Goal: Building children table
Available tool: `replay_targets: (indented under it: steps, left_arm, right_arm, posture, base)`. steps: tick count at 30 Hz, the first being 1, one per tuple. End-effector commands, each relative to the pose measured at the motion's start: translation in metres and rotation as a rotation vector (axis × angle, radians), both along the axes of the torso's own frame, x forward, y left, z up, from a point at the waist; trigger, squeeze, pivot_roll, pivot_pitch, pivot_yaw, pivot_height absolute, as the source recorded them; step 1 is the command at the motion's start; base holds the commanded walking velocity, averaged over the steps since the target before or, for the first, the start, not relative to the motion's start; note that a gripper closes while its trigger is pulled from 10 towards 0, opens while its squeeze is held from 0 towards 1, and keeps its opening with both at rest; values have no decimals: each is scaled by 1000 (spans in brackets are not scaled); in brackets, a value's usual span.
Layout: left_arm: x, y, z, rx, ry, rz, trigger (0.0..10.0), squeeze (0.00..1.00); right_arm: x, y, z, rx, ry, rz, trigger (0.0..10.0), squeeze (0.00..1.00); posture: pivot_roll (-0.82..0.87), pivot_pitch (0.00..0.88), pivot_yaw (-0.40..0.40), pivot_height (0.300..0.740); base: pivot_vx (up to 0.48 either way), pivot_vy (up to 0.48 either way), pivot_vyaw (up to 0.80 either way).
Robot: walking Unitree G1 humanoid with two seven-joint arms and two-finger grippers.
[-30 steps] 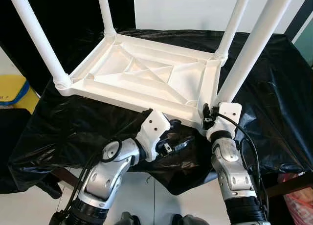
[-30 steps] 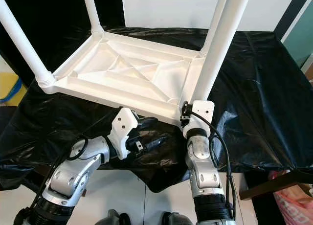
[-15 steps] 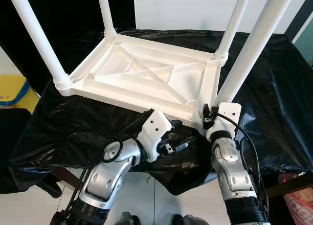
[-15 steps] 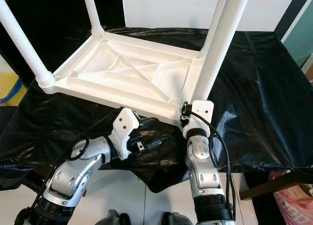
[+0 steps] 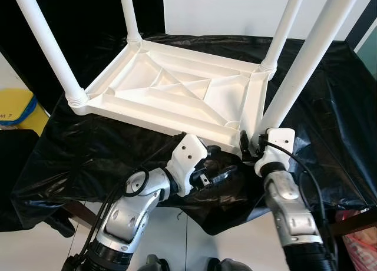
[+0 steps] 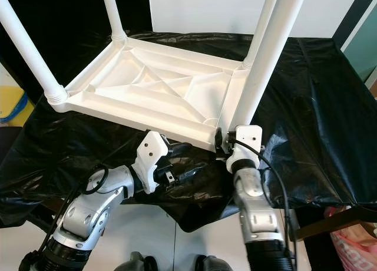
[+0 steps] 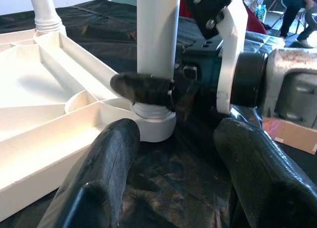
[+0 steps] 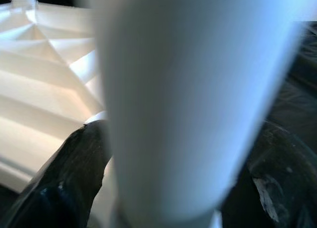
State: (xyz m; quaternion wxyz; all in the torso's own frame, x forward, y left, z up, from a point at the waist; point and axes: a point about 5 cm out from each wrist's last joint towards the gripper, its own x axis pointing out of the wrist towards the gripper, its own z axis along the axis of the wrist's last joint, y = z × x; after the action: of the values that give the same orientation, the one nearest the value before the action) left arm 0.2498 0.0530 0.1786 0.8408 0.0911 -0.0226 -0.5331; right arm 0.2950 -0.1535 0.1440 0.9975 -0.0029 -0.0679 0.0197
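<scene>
Right gripper (image 7: 148, 89) jaws open around near table leg (image 5: 294, 76) at its base; left gripper (image 5: 215, 168) jaws open, empty.

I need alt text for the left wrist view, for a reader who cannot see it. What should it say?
The right gripper has its open fingers around the base of a white table leg where it enters the corner socket of the upturned white tabletop. The left gripper has its two black fingers open in front, above the black plastic sheet.
</scene>
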Motion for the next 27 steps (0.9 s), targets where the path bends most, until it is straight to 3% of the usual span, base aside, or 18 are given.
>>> replay_targets:
  steps: [1, 6, 7, 16, 27]
  left_arm:
    - [0, 0, -3, -3, 2, 44, 10000, 0]
    - [1, 0, -2, -2, 1, 44, 10000, 0]
    - [2, 1, -2, -1, 0, 44, 10000, 0]
    - [3, 3, 0, 4, -6, 48, 10000, 0]
    - [4, 4, 1, 5, -10, 47, 10000, 0]
  right_arm:
    - [-2, -6, -1, -2, -7, 44, 10000, 1000]
    - [1, -15, 4, -31, -22, 153, 10000, 1000]
    - [3, -18, 5, -46, -22, 199, 10000, 0]
    - [14, -26, 10, -114, 10, 426, 10000, 0]
    - [31, -24, 8, -168, 55, 573, 10000, 0]
  posture:
    - [-33, 125, -43, 740]
    - [-34, 125, -36, 740]
    - [-32, 125, -32, 740]
    - [-23, 126, -23, 740]
    - [-25, 126, -12, 740]
  base:
    - [0, 0, 0]
    - [0, 0, 0]
    - [0, 0, 0]
    - [0, 0, 0]
    - [0, 0, 0]
